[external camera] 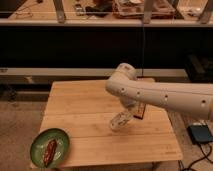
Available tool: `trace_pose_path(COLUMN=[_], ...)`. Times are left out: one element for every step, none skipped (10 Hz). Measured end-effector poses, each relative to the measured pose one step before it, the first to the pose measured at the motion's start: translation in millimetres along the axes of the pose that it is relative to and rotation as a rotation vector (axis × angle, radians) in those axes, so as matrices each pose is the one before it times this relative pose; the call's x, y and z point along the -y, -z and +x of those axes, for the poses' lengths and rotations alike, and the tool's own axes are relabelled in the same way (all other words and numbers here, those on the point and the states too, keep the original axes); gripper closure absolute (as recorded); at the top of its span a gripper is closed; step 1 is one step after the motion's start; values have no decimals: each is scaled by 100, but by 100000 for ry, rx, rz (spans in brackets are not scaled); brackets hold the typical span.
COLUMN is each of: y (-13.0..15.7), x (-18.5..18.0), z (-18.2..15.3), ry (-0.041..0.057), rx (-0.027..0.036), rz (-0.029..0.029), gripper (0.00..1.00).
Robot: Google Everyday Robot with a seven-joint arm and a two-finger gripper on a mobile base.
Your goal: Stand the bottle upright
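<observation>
The bottle [118, 121] is small, pale and translucent. It is seen at a slant against the wooden table [80, 107], right of centre, with its upper end pointing up and to the right. My white arm reaches in from the right and bends down over it. My gripper [128, 113] is at the bottle's upper right end, mostly hidden behind the wrist. I cannot tell whether the bottle rests on the table or is held.
A small dark reddish box [141, 111] stands just right of the gripper. A green plate [37, 142] holding a brown-red snack [50, 151] sits at the table's front left corner. A dark shelf unit runs behind the table. A blue-grey device [200, 134] lies on the floor at right.
</observation>
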Motion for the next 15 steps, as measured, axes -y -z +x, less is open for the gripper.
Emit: trace_pose_path(y=[331, 167, 217, 188, 256, 195, 158, 124, 128, 144, 149, 118, 70, 54, -27], x=[-124, -45, -29, 4, 54, 96, 157, 163, 177, 125, 179, 214, 199, 253, 284], z=[70, 20, 31, 22, 18, 83, 105, 73, 50, 111, 253, 269, 202, 208, 165], ry=[-445, -144, 250, 345, 543, 572, 586, 513, 373, 285, 60, 354, 567, 729, 730], rx=[-763, -422, -498, -163, 98, 101, 137, 194, 160, -131, -483, -368, -77, 91, 245], rz=[-446, -155, -185, -194, -320, -181, -156, -163, -166, -282, -262, -74, -58, 32, 145], gripper=[76, 76, 76, 76, 76, 76, 76, 76, 76, 76, 71, 62, 56, 53, 53])
